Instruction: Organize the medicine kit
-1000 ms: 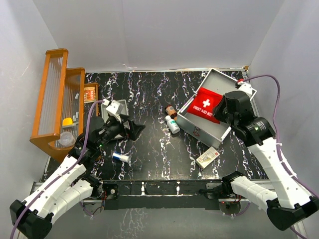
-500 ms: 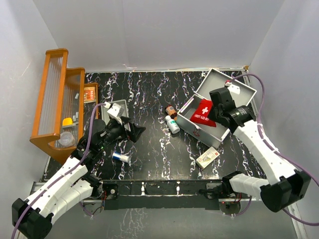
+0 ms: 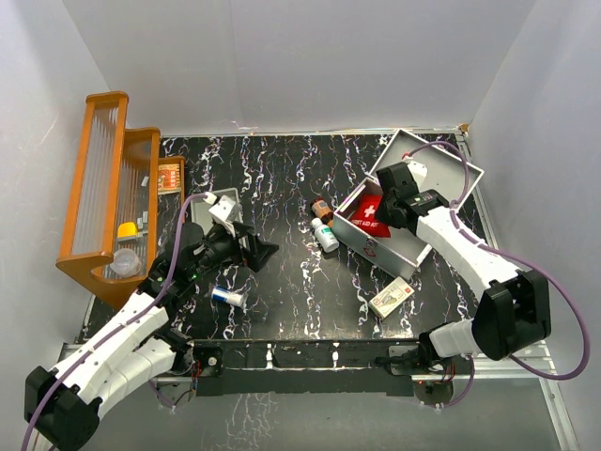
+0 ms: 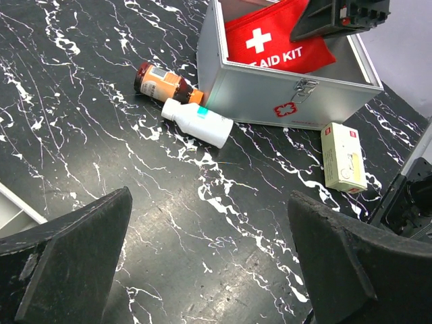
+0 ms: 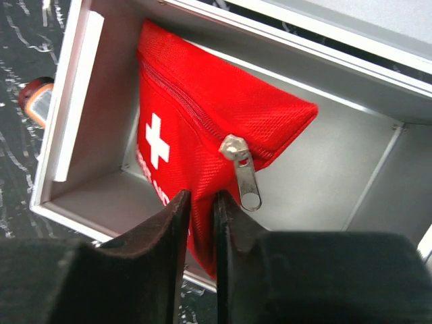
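The medicine kit (image 3: 380, 249), a rectangular light-grey metal case, stands lid-open on the right of the black marbled table (image 3: 300, 169). The left gripper (image 3: 261, 247) hovers with jaws fully released. Farther back, inside the case, the right gripper (image 5: 201, 199) is clenched on the red fabric first-aid pouch (image 5: 202, 101).

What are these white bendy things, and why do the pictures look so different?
They are two robot arms. One picture looks down from above; the other two come from a camera on each arm's wrist. The right tool pinches a red first-aid pouch that sits in the open metal medicine kit. The left tool is wide open and holds nothing. On the black table lie an orange bottle, a white bottle, a small box and a little canister.
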Motion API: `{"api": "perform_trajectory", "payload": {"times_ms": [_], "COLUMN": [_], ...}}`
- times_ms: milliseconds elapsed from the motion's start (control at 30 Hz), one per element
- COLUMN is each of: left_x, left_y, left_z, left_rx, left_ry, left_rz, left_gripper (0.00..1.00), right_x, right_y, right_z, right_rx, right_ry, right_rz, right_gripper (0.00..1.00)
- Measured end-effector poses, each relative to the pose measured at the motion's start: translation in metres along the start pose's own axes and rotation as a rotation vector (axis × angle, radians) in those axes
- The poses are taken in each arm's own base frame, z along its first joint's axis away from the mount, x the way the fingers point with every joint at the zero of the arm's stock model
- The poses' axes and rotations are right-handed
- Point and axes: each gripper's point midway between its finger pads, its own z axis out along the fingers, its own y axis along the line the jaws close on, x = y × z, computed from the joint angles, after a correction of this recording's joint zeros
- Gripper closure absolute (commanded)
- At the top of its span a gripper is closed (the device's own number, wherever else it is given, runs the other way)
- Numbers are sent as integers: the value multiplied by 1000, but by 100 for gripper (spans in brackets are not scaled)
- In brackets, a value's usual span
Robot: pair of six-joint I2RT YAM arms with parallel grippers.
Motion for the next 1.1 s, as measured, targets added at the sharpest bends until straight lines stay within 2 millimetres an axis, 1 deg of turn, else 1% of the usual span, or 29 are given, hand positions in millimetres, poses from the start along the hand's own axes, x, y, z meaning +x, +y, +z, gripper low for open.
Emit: {"api": "perform_trajectory", "payload": {"times_ms": [33,200,267,333,500,600,667,767,833,967,1033,1100], "left_x": [0,6,10,13,17,19,20,19,19,16,12,5], "left_y": [-1,-2,-1,0,0,1,0,0,1,3,3,4], "left_z": [0,3,5,7,11,12,12,12,12,12,10,7], "left_rx": [4,19,18,16,14,11,11,8,5,-8,-16,-23], "left_ry": [1,25,40,53,78,86,87,87,85,74,56,29], "left_rz": [0,-6,-10,-18,-48,-64,-73,-79,-79,-76,-69,-61], "left_gripper": [1,1,1,1,2,2,2,2,2,1,1,1], "right_x": [1,3,5,4,-5,-3,2,4,-1,-23,-30,-32], "right_y": [-2,-18,-24,-26,-25,-21,-13,7,22,53,64,71], "right_z": [2,8,7,5,-6,-4,-2,-1,-4,-5,1,12], "right_rx": [12,86,111,120,91,66,28,-69,-129,-214,-220,-204], "right_ry": [-3,-18,-16,-20,-57,-38,-9,19,21,-7,-10,-4], "right_rz": [0,-11,-17,-21,-31,-54,-65,-57,-36,22,47,68], "right_gripper": [69,47,41,39,37,31,27,26,26,25,25,25]}}
